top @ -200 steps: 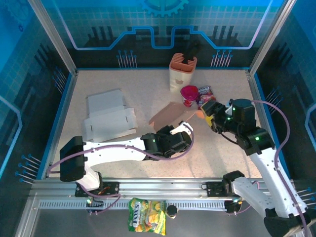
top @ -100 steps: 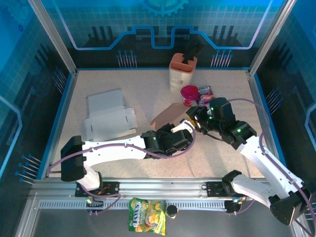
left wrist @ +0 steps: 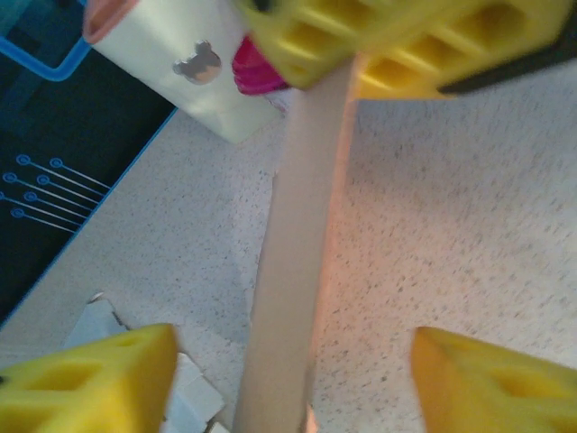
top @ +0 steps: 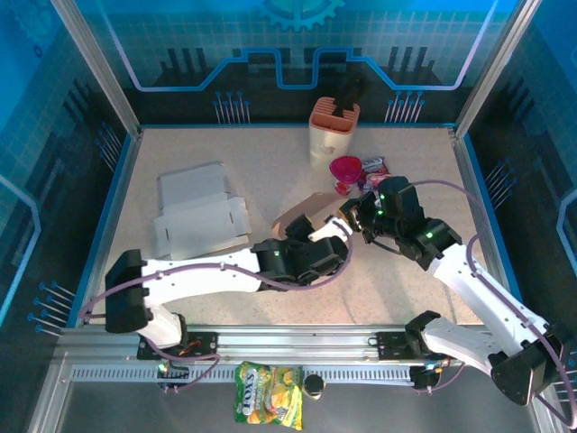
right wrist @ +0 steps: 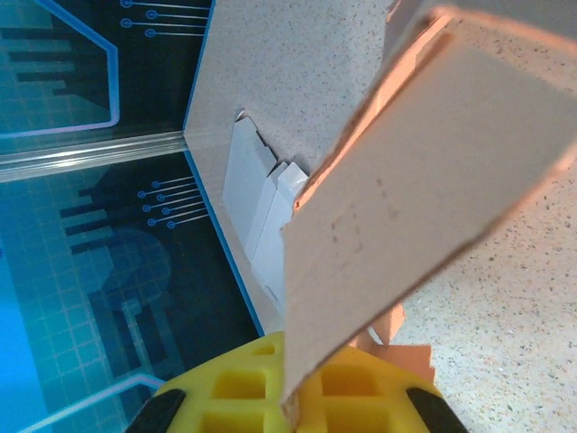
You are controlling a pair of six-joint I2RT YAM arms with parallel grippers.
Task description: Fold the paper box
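The paper box (top: 305, 211) is a flat brown cardboard blank, tilted up off the table at mid-table. My right gripper (top: 354, 216) is shut on its right edge. In the right wrist view the yellow pads (right wrist: 243, 388) pinch the brown panel (right wrist: 433, 189), which rises away from my right gripper (right wrist: 311, 397). My left gripper (top: 330, 238) sits just in front of the box. In the left wrist view my left gripper (left wrist: 293, 379) is open, its fingers (left wrist: 90, 379) wide on either side of the panel's edge (left wrist: 293, 271) without touching it.
A white flat carton (top: 198, 216) lies at the left of the table. A cream and orange holder (top: 332, 131), a pink cup (top: 345, 171) and a snack packet (top: 374, 168) stand behind the box. A candy bag (top: 269, 392) lies below the rail.
My right gripper moved left to the box and shut on its edge. My left gripper, shut on the box before, has opened and let it go.
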